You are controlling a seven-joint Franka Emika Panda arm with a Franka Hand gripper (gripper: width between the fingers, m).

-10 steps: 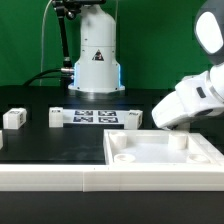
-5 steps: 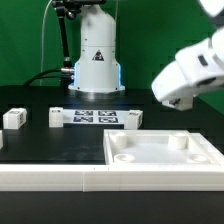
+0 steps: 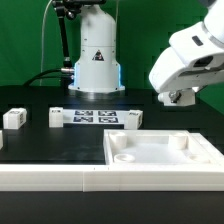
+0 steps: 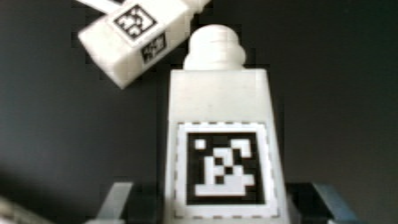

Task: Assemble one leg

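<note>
In the wrist view my gripper (image 4: 217, 205) is shut on the leg (image 4: 222, 110), a white post with a black-and-white tag on its face and a round peg at its far end. A grey finger (image 4: 121, 200) shows on each side of it. In the exterior view my gripper (image 3: 176, 98) hangs in the air above the far edge of the large white panel (image 3: 160, 160). The held leg is hard to make out there. A second leg (image 4: 134, 40) lies tilted on the black table beyond the held one.
The marker board (image 3: 97, 117) lies at the back middle, with a small white block (image 3: 55, 117) at its end. Another small white leg (image 3: 13, 118) stands at the exterior view's left. A long white bar (image 3: 50, 178) runs along the front. The robot base (image 3: 95, 60) stands behind.
The arm has risen from just above the panel's far right corner to well above the table. The other parts have not moved.
</note>
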